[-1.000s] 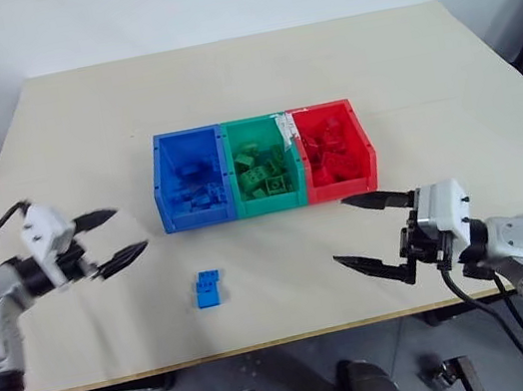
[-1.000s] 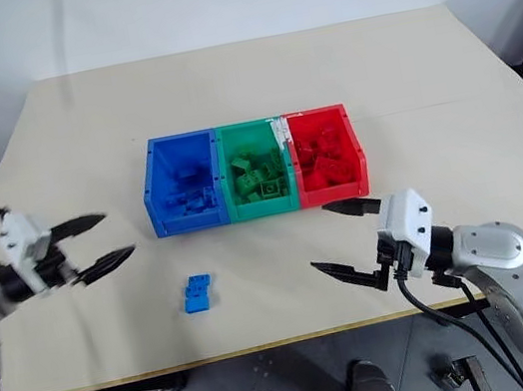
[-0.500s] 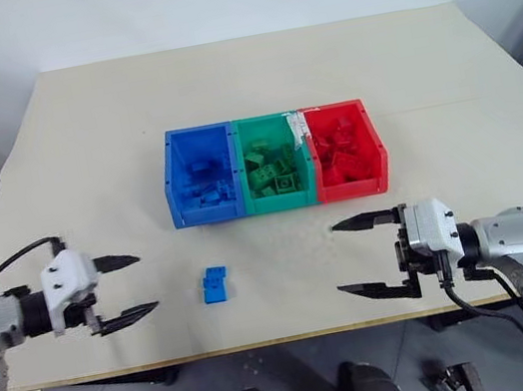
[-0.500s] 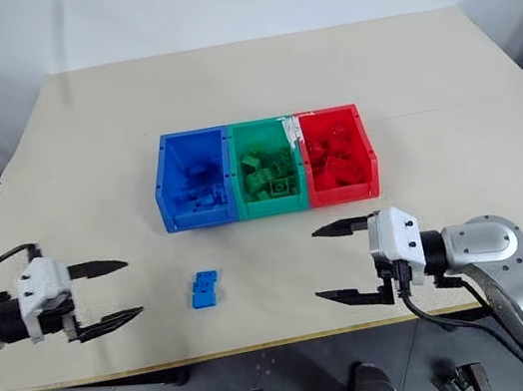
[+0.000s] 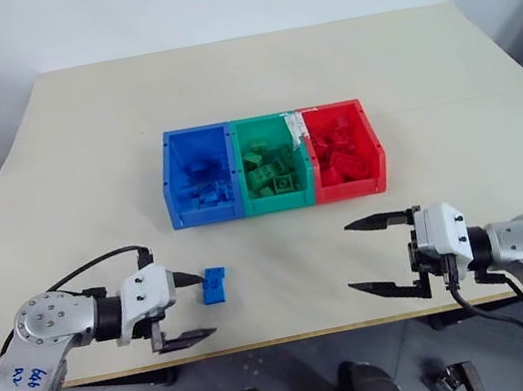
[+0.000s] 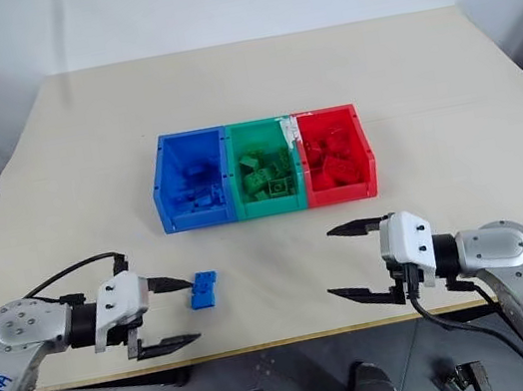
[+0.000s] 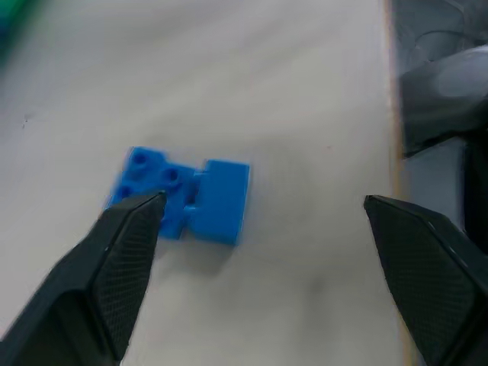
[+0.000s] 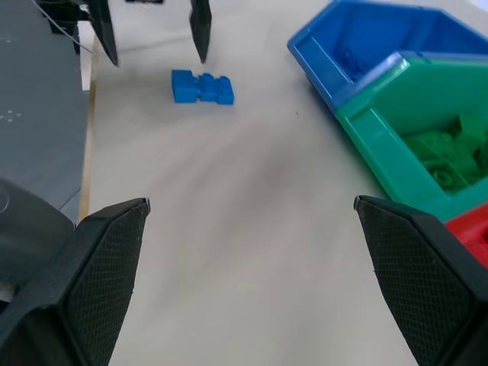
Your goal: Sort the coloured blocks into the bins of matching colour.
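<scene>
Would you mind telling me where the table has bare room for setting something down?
Bare table lies behind the bins, and either side of them out to the edges. The front strip is crowded: the left claw beside the blue blocks, the right claw opposite. Between them is a small free patch.

Blue blocks [image 5: 216, 284]: two small studded bricks, touching on the table, one studs up, the other on its side, lower left of centre.
Bins [image 5: 279, 201]: blue, green, red, joined in a row at centre; each holds loose bricks of its own colour.
</scene>
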### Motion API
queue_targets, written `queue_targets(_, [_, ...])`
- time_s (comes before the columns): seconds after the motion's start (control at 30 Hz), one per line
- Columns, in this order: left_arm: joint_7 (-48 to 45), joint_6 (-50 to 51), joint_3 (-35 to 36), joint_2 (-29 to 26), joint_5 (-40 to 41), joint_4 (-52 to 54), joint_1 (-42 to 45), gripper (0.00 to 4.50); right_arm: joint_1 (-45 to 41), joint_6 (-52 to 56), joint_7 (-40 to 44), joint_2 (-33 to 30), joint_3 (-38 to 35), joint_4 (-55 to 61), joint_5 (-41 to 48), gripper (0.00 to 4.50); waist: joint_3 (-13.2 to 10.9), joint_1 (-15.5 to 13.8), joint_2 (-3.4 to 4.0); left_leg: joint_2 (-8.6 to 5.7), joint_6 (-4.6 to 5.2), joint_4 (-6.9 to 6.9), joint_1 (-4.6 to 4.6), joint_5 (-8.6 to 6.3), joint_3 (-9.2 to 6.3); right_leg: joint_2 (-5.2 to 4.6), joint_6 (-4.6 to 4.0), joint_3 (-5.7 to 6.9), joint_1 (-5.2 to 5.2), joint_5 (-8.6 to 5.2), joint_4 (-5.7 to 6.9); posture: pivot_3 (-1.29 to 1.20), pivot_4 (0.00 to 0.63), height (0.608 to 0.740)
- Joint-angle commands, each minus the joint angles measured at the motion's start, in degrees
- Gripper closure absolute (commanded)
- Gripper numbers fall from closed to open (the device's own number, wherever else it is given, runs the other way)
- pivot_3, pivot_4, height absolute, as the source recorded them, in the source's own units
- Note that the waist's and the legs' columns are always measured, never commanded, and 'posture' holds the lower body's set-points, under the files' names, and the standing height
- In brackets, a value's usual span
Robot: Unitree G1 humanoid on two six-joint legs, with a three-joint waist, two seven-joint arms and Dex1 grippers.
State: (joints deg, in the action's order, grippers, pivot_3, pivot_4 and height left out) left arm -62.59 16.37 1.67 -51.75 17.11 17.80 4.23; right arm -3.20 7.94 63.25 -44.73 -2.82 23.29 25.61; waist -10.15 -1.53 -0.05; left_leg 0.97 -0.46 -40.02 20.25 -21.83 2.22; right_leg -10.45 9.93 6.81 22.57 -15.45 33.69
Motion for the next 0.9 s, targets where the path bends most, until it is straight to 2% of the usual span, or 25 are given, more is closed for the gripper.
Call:
queue_targets(0.03, [-0.3, -1.1, -2.2, 0.3, -1.6, -0.7, 1.1, 1.22, 1.1, 0.2, -1.1, -0.1, -2.0, 2.9, 1.2, 0.00, 0.0, 0.1, 0.00, 0.00, 0.00, -0.01, 0.00, 0.00, 0.01, 0.00, 0.00, -0.01, 0.00, 0.00, -0.01, 0.00, 0.150, 0.740])
queue_targets(0.2, [-0.6, -2.5, -4.6, 1.1, -2.9, -2.2, 3.1, 2.84, 1.5, 0.4, -2.4, 0.0, -2.2, 3.9, 1.3, 0.00, 0.0, 0.2, 0.00, 0.00, 0.00, 0.01, -0.01, 0.00, 0.01, 0.00, -0.01, -0.01, 0.00, 0.00, 0.01, 0.00, 0.150, 0.740])
queue_targets(0.67, [-1.2, -3.0, -6.9, 1.7, -4.2, -3.5, 5.0, 2.84, 2.3, 0.5, -3.7, -0.2, -1.8, 4.7, 1.3, 0.00, 0.0, 0.1, 0.00, 0.00, 0.00, 0.01, -0.01, 0.00, 0.02, 0.00, -0.01, -0.01, 0.00, 0.00, 0.00, 0.00, 0.150, 0.740])
queue_targets(0.8, [-1.2, -3.6, -6.6, 1.8, -4.0, -3.6, 5.3, 3.60, 2.7, 0.6, -3.4, -0.5, -2.2, 4.7, 1.5, 0.00, 0.0, 0.1, 0.00, 0.00, 0.00, 0.01, -0.01, 0.00, 0.02, 0.00, -0.01, 0.00, 0.00, 0.00, 0.00, 0.00, 0.150, 0.740])
queue_targets(0.9, [-1.3, -1.9, -4.8, 3.2, -0.2, -2.5, 6.0, 3.60, 3.7, 0.9, -3.9, -0.5, -3.5, 5.2, 2.1, 0.00, 0.0, 0.0, 0.00, 0.00, 0.00, 0.01, -0.01, 0.00, 0.02, 0.00, -0.01, 0.00, 0.00, 0.00, -0.01, 0.00, 0.150, 0.740])
